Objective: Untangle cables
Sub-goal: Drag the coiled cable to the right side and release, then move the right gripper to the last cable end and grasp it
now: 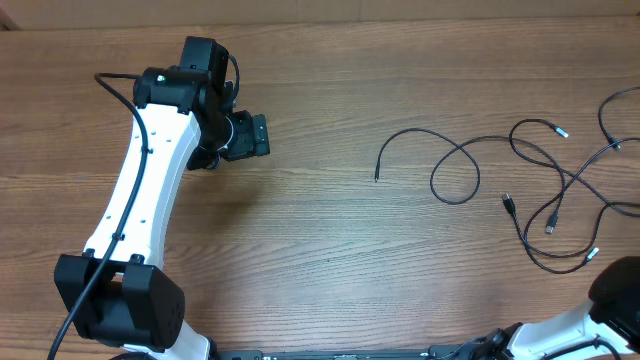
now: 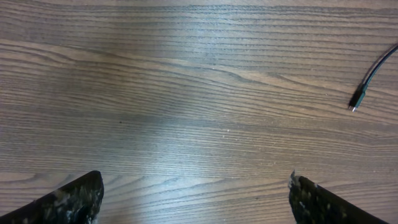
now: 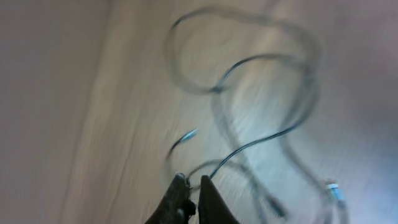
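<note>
Several thin black cables (image 1: 540, 175) lie in loose overlapping loops at the right of the wooden table, some with silver tips. One cable runs left and ends in a free end (image 1: 377, 178), which also shows in the left wrist view (image 2: 357, 99). My left gripper (image 1: 262, 135) is open and empty over bare wood, left of that end (image 2: 196, 193). In the blurred right wrist view my right gripper (image 3: 193, 183) has its fingers almost together on a thin cable (image 3: 249, 146) that runs out from the tips. Both arms show overhead.
The table's far edge (image 1: 320, 20) runs along the top of the overhead view. The left arm's own thick black cord (image 1: 120, 95) loops beside its white link. Cable loops reach the right edge of the overhead view (image 1: 625, 110).
</note>
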